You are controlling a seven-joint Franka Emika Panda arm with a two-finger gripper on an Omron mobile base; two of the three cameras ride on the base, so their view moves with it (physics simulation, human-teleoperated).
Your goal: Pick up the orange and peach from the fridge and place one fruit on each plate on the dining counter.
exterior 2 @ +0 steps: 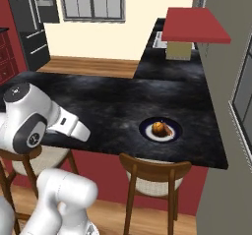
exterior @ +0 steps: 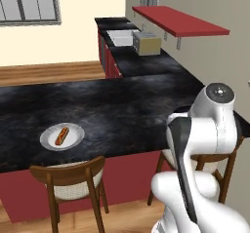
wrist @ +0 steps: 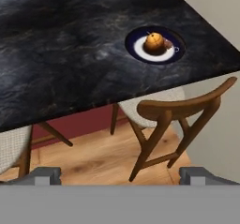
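Note:
The dining counter has a glossy black top. Near its right end stands a dark-rimmed plate with a white centre, and a round orange rests on it. A small brownish lump touches the orange; whether it is the peach I cannot tell. The right base view shows the same plate and orange. A second, pale plate at the counter's left holds an elongated red and tan item. My gripper hangs open and empty, back from the counter's edge above the chairs. The fridge stands far left.
Wooden chairs are tucked under the counter's near edge. A side counter with a sink and a toaster runs back on the right, under red shelves. A grey wall bounds the counter's right end.

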